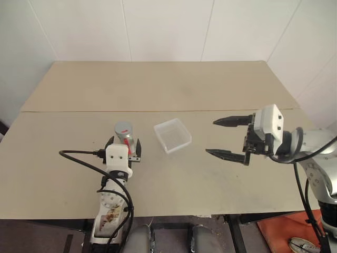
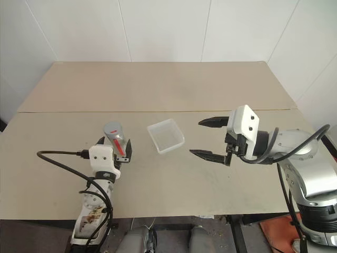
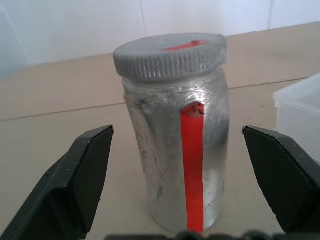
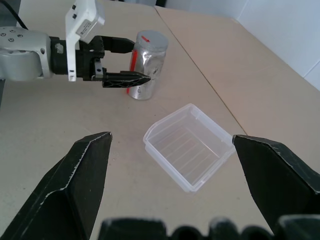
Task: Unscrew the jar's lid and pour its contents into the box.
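No readable words or numbers anywhere. Just a plain red stripe down the jar [image 3: 177, 150] and a red mark on the lid [image 3: 170, 55], both without lettering.

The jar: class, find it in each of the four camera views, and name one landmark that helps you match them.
Left eye view: the jar stands left of centre on the table.
Right eye view: left of centre.
Left wrist view: upright in the middle, between the open left gripper's fingers.
Right wrist view: near the top, beyond the box.
Shared landmark: the jar's red stripe.
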Tool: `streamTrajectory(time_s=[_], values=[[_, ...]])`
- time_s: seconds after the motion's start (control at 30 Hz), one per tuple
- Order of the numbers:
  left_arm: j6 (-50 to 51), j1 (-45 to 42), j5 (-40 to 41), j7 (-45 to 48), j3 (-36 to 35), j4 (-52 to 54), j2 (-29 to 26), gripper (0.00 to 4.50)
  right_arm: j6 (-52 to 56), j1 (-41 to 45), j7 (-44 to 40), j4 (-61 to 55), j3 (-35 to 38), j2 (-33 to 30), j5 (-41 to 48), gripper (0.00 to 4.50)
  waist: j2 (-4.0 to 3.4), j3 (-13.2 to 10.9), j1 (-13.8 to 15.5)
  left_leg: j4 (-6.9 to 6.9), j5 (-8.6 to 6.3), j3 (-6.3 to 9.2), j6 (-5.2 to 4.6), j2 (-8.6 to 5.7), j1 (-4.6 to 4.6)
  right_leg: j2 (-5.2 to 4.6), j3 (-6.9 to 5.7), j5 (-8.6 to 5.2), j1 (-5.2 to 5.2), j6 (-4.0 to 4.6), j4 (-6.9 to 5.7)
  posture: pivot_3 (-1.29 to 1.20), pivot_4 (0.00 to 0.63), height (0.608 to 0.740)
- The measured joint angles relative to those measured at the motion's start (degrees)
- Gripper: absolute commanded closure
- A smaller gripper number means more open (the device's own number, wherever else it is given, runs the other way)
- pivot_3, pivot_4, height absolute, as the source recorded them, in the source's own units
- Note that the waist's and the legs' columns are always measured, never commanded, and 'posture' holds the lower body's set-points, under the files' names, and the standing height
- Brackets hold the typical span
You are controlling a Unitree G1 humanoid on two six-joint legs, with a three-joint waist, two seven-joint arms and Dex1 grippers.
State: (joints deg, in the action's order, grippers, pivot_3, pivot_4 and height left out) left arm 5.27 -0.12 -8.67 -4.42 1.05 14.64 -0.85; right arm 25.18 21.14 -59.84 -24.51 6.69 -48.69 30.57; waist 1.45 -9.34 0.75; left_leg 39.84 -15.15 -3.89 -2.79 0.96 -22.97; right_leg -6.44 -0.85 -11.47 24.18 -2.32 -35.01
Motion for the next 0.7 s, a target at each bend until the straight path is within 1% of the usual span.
streamTrajectory(time_s=[0.27,0.6,0.63,0.67,0.7], values=[[0.04,-2.88,-3.82,-6.41,0.61,-3.58,3.61,0.02,0.0,-0.4,-0.54,-0.91,0.68,-0.31,0.1,0.0,0.01,0.0,0.02,0.0,0.0,0.01,0.0,-0.01,-0.03,0.0,-0.01,0.01,0.01,-0.02,0.01,0.0,0.15,0.74],[-0.24,-6.39,-5.85,-10.72,1.55,-7.13,3.56,0.02,0.0,-1.01,-1.37,-0.97,1.08,-0.32,0.19,0.0,0.01,0.0,0.04,0.02,0.0,0.03,0.0,-0.01,-0.04,0.0,-0.02,0.02,0.01,-0.03,0.0,0.0,0.15,0.74],[-0.29,-6.89,-5.86,-10.98,1.55,-7.38,3.58,0.39,0.0,-1.01,-1.39,-0.97,1.09,-0.32,0.29,0.0,0.01,0.0,0.03,0.02,0.0,0.03,0.0,-0.01,-0.04,-0.01,-0.02,0.02,0.0,-0.03,0.01,0.0,0.15,0.74],[-0.35,-7.18,-5.85,-11.08,1.57,-7.65,3.6,0.54,0.0,-1.01,-1.4,-0.97,1.09,-0.32,0.49,0.0,0.01,0.0,0.04,0.02,0.0,0.03,0.0,-0.01,-0.04,-0.01,-0.02,0.02,0.01,-0.03,0.01,0.0,0.15,0.74],[-0.44,-7.32,-5.85,-11.14,1.6,-7.98,3.6,0.91,0.0,-1.01,-1.42,-0.97,1.1,-0.32,0.73,0.0,0.01,0.0,0.03,0.02,0.0,0.03,0.0,-0.01,-0.04,-0.01,-0.02,0.02,0.01,-0.03,0.02,0.0,0.15,0.74]])
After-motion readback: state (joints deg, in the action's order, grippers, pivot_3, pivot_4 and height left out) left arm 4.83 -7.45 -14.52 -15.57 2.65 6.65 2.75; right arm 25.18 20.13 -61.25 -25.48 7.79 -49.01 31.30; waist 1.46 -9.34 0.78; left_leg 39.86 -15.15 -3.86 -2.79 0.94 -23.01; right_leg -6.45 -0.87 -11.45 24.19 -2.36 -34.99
